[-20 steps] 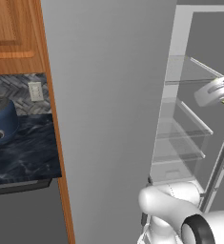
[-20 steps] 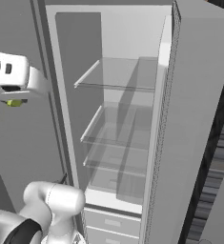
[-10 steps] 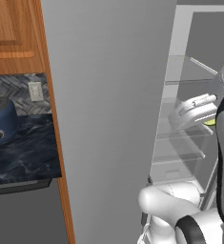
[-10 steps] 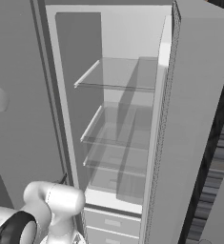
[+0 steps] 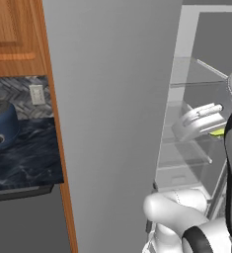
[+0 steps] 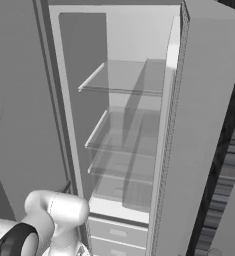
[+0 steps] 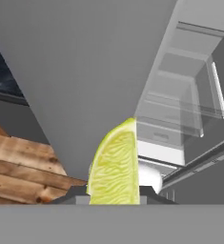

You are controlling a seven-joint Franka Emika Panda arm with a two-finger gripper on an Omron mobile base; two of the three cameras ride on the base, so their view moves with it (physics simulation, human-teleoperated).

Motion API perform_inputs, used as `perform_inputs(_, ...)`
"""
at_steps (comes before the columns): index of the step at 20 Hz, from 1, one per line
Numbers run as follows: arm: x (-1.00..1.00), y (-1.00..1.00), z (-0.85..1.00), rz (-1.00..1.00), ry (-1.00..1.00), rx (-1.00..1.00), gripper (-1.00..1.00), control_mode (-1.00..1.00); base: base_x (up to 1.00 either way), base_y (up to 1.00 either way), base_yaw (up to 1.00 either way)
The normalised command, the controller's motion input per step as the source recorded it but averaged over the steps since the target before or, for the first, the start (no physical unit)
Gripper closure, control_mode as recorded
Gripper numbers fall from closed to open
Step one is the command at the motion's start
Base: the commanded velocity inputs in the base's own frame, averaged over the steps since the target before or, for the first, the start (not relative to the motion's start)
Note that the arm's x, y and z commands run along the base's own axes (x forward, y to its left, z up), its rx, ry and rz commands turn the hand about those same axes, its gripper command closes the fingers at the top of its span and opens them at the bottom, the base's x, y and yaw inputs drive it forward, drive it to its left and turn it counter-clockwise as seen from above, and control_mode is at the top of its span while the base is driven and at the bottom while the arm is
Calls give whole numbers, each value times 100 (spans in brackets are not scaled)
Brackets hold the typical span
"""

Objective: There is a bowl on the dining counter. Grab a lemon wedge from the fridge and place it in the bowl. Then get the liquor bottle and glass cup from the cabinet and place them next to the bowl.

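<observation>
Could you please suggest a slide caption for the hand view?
Hand shut on the lemon wedge, with the open fridge's shelves beyond.

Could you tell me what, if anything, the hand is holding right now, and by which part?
The hand holds the lemon wedge, gripped at its wide lower end; its pointed tip sticks out.

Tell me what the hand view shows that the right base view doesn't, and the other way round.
Hand view: the lemon wedge held upright in the hand, plus wooden planking at lower left. Right base view: the fridge's drawers below the shelves, and the open door edge-on. Both: the open fridge with its bare glass shelves.
</observation>
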Motion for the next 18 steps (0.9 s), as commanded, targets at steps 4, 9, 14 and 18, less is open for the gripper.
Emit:
perform_inputs(4,0,0,0,0,0,0,100,100,-95,30,0)
perform_inputs(9,0,0,0,0,0,0,100,100,-100,77,16)
perform_inputs(14,0,0,0,0,0,0,100,100,-55,98,59)
perform_inputs(18,0,0,0,0,0,0,100,100,-9,76,81)
